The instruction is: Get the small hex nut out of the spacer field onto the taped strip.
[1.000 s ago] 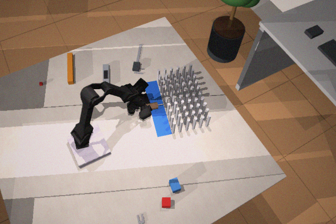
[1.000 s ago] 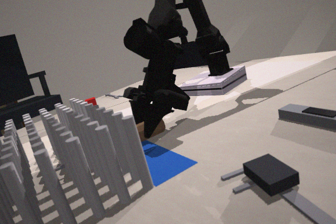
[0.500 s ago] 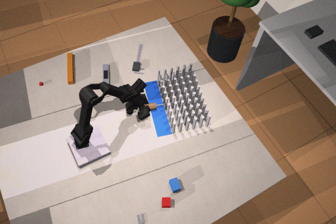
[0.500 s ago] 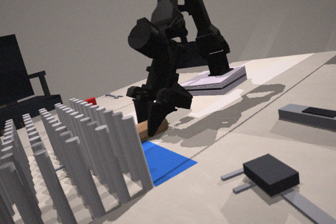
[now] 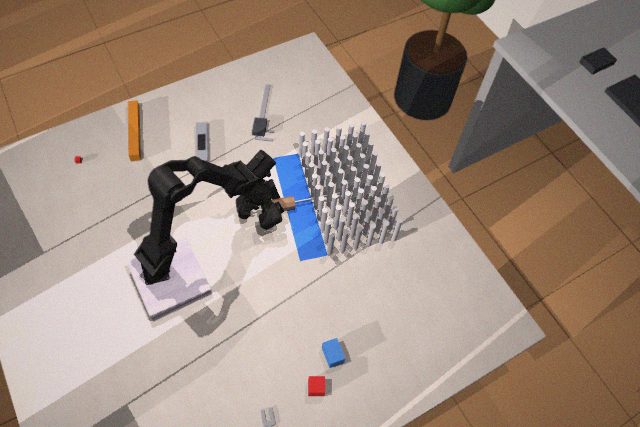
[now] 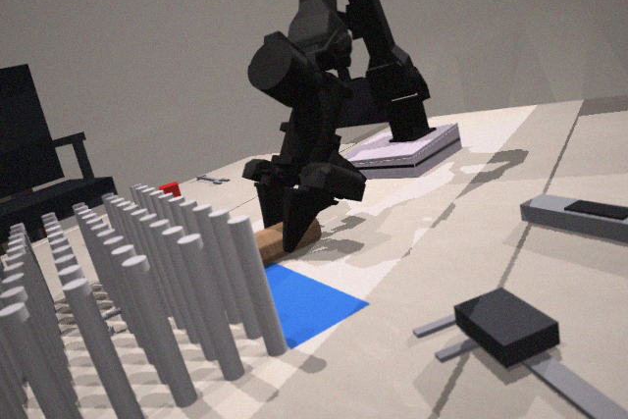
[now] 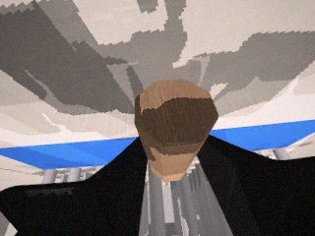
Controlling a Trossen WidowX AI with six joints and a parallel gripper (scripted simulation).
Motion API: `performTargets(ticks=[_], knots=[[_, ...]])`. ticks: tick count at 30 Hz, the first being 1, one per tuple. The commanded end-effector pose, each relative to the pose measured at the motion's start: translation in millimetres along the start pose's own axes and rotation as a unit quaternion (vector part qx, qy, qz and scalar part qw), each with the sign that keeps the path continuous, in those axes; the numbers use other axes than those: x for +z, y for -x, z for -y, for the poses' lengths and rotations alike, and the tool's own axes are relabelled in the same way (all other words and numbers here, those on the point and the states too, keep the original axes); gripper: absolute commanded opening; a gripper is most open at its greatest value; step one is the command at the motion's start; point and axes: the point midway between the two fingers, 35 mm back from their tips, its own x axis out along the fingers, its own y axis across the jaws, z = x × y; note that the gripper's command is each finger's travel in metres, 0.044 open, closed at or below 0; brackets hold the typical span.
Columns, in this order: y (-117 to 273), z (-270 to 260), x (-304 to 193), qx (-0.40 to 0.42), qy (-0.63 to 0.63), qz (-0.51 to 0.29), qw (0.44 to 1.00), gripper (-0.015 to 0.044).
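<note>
My gripper [image 5: 279,203] [image 6: 278,238] [image 7: 168,137] is shut on the wooden handle [image 5: 287,203] [image 6: 271,247] [image 7: 178,118] of a tool, low over the blue taped strip [image 5: 310,238] [image 6: 317,302] [image 7: 69,153]. The tool's thin metal shaft [image 5: 303,200] runs from the handle across the strip into the near edge of the spacer field. The standing metal spacers [image 5: 397,231] [image 6: 256,283] [image 7: 49,176] look upright in several rows. A small metallic piece [image 6: 110,312] shows low among them; I cannot tell if it is the tool's tip or the nut. The nut is not clearly visible.
Beyond the strip's far end lies a pronged tool with a black block [image 5: 260,126] [image 6: 506,323]. A grey bar [image 5: 202,128] [image 6: 543,216], an orange bar [image 5: 133,130] and a small red cube [image 5: 78,159] lie left of it. Blue [image 5: 333,352] and red [image 5: 316,386] [image 6: 170,188] blocks lie opposite.
</note>
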Motion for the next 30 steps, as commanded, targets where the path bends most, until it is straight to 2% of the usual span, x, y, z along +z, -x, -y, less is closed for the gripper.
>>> performTargets(ticks=[1, 30], knots=[[2.6, -0.6, 2.1, 0.000, -0.003, -0.001, 1.000, 0.0000], [13.1, -0.5, 19.1, 0.000, -0.002, 0.000, 1.000, 0.0000]])
